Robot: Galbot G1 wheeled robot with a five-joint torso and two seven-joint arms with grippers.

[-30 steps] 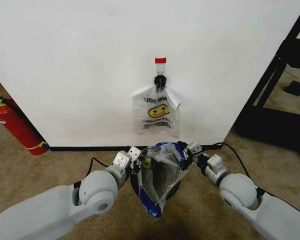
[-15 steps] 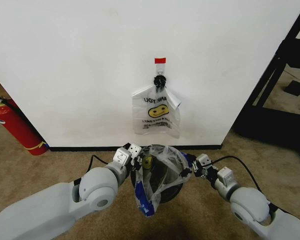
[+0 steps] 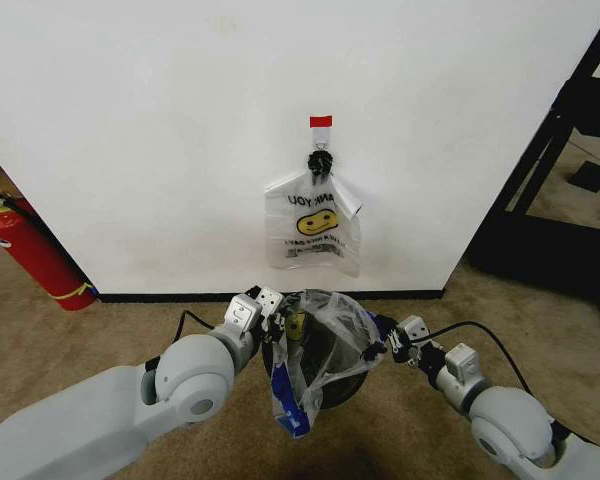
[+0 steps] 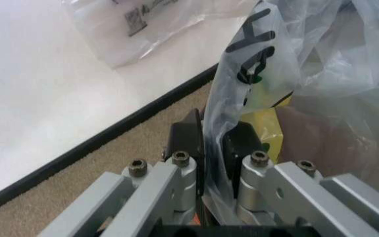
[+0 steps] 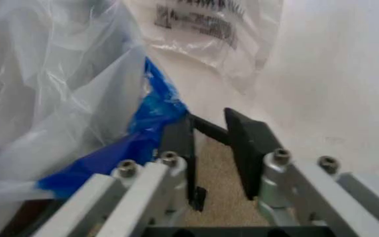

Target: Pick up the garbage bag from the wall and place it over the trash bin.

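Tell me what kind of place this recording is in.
Probably an office or lab corner, not a home: thin carpet, a plain white wall with black baseboard, a red fire extinguisher on the floor and black metal shelving.

We find the space over the trash bin [image 3: 325,365] taken up by the garbage bag [image 3: 315,350], draped across its rim and hanging down the near side toward 6 o'clock. Our left pincer [image 3: 276,318] presses against the bag's edge at 9 o'clock, pinching plastic, so no gap lies there. Our right pincer [image 3: 388,345] sits just off the bag at 3 o'clock, its jaws parted with bare carpet [image 3: 580,340] between them. At 12 o'clock the wall [image 3: 180,130] closes the way, with a second bag [image 3: 312,228] hanging on it. Carpet lies free at 5 and 7 o'clock. A fire extinguisher [image 3: 35,255] blocks 10 o'clock, a dark rack [image 3: 570,150] 2 o'clock.
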